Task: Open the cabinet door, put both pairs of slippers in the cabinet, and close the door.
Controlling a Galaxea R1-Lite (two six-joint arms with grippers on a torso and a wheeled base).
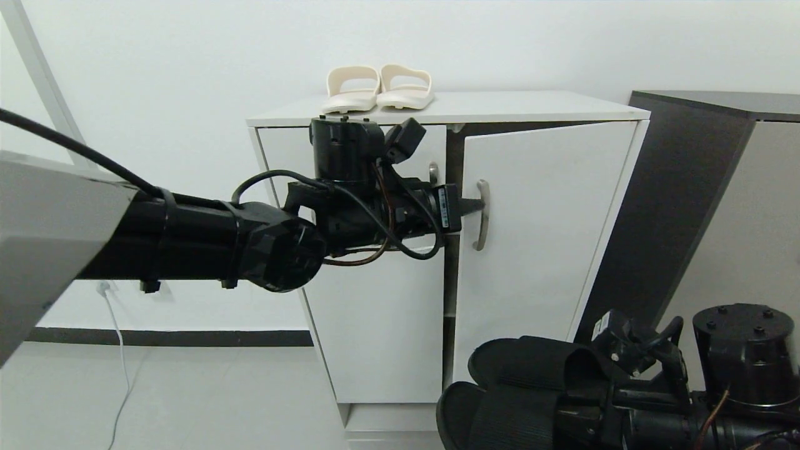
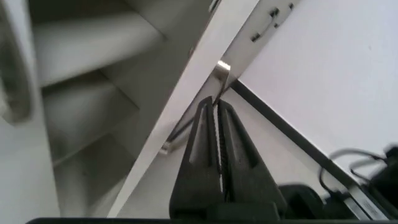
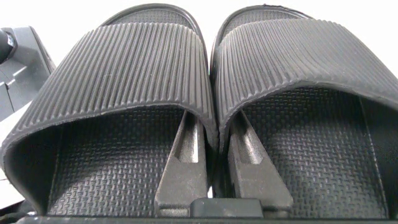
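A white cabinet [image 1: 537, 106] stands against the wall, and its right door [image 1: 537, 250] is ajar. My left gripper [image 1: 470, 205] is shut on that door's metal handle [image 1: 482, 228]. The left wrist view shows the fingers [image 2: 205, 134] pinching the handle [image 2: 222, 70], with shelves [image 2: 87, 43] visible through the gap. A cream pair of slippers [image 1: 378, 87] rests on the cabinet top. Low at the front right, my right gripper [image 3: 214, 155] is shut on the black pair of slippers [image 1: 519, 387], clamping their two adjoining inner walls [image 3: 211, 74].
The left door [image 1: 375, 325] is closed, with its handle [image 1: 433, 172] partly behind my left wrist. A dark grey cabinet [image 1: 687, 187] stands right beside the white cabinet. A white cable [image 1: 122, 375] hangs down the wall at the left.
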